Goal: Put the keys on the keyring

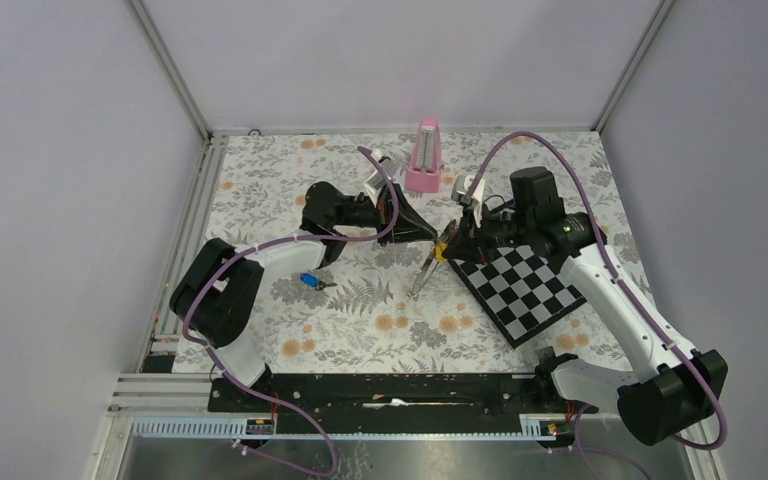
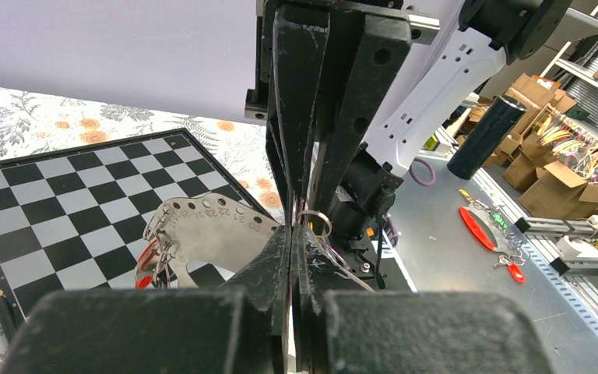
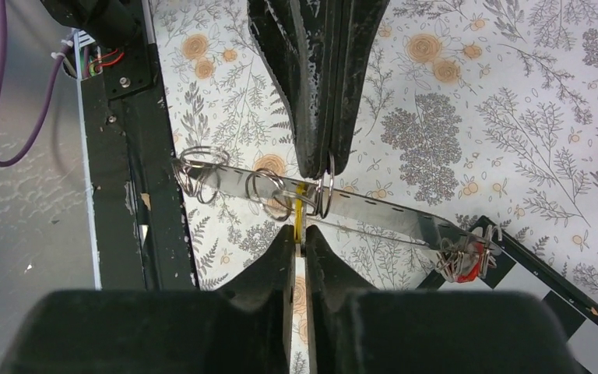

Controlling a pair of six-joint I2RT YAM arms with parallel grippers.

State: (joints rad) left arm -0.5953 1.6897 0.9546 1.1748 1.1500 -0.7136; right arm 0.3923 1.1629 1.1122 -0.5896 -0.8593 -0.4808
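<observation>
Left pincer (image 2: 296, 234) clamped on keyring (image 3: 374, 210), right pincer (image 3: 300, 234) pinched closed on yellow key (image 3: 300, 204), both beside chessboard (image 1: 525, 285) corner, blue key (image 1: 310, 281) on surface (image 1: 360, 325) well left of chessboard

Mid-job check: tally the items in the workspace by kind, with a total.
Keys: 3 (blue key, yellow key, red key)
Keyring: 1
Chessboard: 1
Pink block: 1
Total: 6
</observation>
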